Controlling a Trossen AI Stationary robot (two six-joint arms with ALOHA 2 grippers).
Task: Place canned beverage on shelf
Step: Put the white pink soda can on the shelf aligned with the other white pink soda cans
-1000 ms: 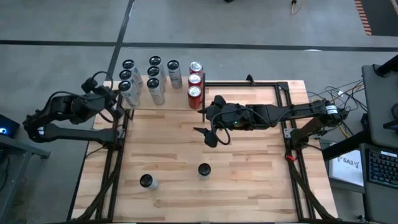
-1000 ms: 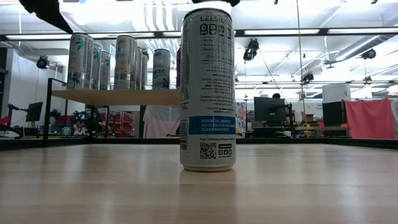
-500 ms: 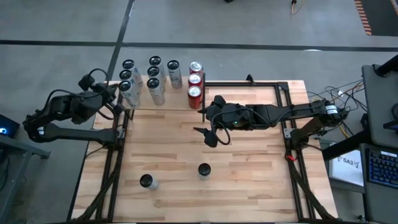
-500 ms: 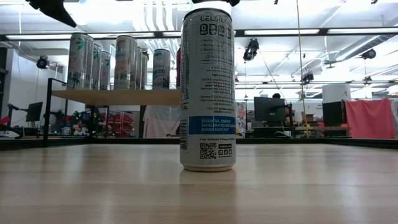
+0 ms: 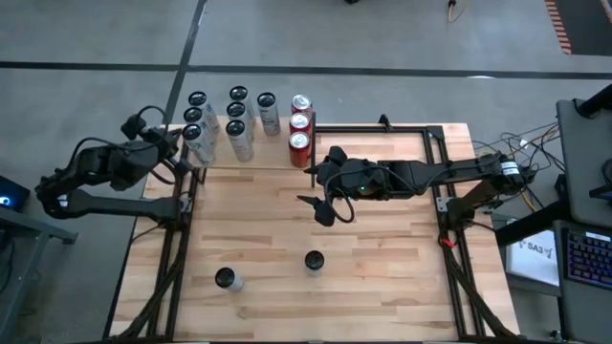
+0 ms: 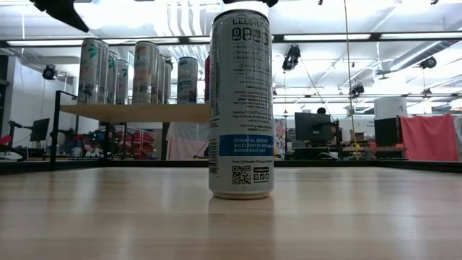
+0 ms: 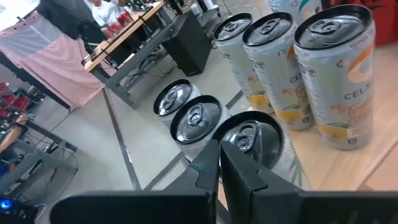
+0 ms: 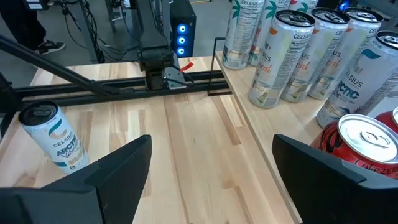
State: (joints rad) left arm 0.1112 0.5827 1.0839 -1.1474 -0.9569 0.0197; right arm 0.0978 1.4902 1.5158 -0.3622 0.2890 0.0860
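At the far left corner of the surface (image 5: 382,287), the shelf (image 5: 251,158) already carried ten cans (image 5: 237,129): six pale ones in two rows, one more pale one to their right and three red ones at its right end. The left gripper (image 5: 177,143) hung just beside the shelf's left edge, its fingers clenched on nothing. The right gripper (image 5: 325,208) hovered near the middle of the surface, fingers released and empty, just off the red cans. Two cans were not yet placed: one (image 5: 226,278) near the front edge, left of centre, and another (image 5: 314,260) close to the middle. I judged the task mostly done.
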